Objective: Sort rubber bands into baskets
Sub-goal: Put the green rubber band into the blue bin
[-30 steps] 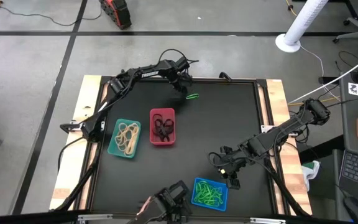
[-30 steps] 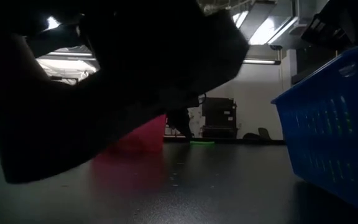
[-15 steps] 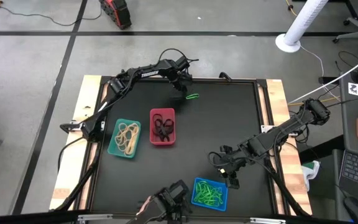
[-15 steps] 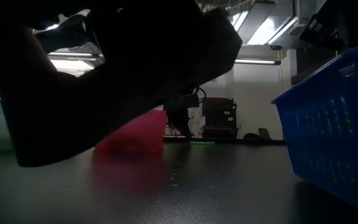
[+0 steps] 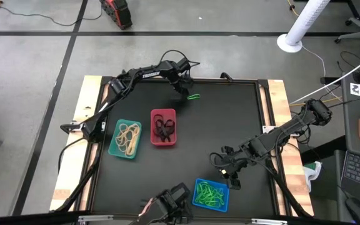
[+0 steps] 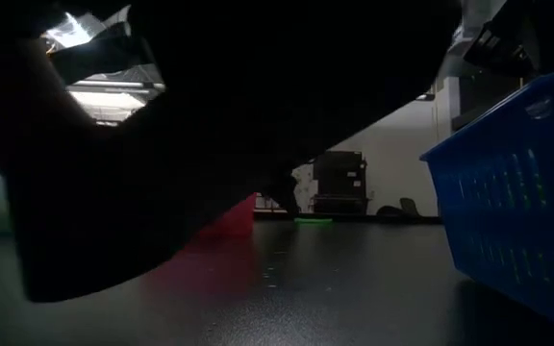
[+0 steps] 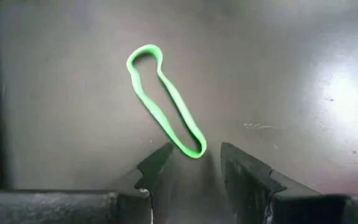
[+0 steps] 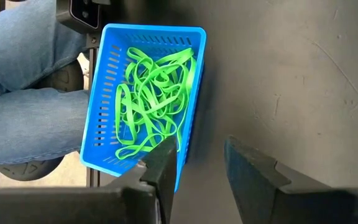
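Note:
A single bright green rubber band (image 7: 166,102) lies flat on the black table near its far edge; it also shows in the high view (image 5: 194,97). My left gripper (image 7: 194,165) is open just above it, its fingertips standing on either side of the band's near end without touching it. My right gripper (image 8: 201,162) is open and empty beside the blue basket (image 8: 104,99), which holds several green bands (image 8: 154,93). The teal basket (image 5: 116,147) holds tan bands. The red basket (image 5: 154,114) holds black bands.
A large dark shape close to the low camera hides most of the low view. A person's legs in jeans (image 8: 23,68) show beyond the table's near edge by the blue basket. Wooden rails (image 5: 279,94) border the black mat.
In the low view the dark shape close to the camera has spread, but my left gripper still shows there. The bands and baskets have stayed where they were.

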`<action>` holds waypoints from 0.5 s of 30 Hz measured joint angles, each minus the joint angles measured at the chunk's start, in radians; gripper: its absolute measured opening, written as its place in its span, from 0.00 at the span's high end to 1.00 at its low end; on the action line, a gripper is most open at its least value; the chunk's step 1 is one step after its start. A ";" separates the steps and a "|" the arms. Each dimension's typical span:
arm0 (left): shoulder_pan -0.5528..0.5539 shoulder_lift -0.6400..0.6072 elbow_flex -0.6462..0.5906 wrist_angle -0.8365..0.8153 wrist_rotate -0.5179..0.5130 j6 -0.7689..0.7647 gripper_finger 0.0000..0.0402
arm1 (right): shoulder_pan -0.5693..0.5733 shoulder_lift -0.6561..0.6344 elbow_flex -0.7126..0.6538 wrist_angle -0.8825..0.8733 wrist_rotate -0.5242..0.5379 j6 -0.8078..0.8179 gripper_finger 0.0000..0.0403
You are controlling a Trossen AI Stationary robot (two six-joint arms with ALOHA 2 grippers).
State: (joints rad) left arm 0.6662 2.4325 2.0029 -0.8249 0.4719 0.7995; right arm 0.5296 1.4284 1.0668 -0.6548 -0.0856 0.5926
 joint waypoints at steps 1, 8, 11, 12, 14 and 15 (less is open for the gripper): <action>0.000 0.000 0.000 0.000 0.008 0.017 0.68 | 0.000 0.000 0.000 0.000 0.000 0.000 0.67; -0.007 -0.001 0.000 0.001 0.015 -0.016 0.68 | -0.003 0.000 0.000 0.000 0.078 -0.003 0.67; -0.022 -0.016 0.004 -0.026 0.014 -0.031 0.68 | -0.037 0.000 0.000 -0.004 0.156 -0.031 0.67; -0.027 -0.027 0.006 -0.033 0.013 -0.031 0.68 | -0.058 0.000 0.000 -0.008 0.164 -0.047 0.67; -0.034 -0.060 0.009 -0.047 0.009 -0.031 0.68 | -0.104 0.000 0.000 -0.016 0.164 -0.087 0.67; -0.036 -0.081 0.010 -0.059 0.005 -0.031 0.68 | -0.130 0.000 0.000 -0.024 0.161 -0.117 0.67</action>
State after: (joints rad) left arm 0.6298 2.3514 2.0125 -0.8836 0.4773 0.7683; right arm 0.3992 1.4284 1.0668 -0.6787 0.0749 0.4755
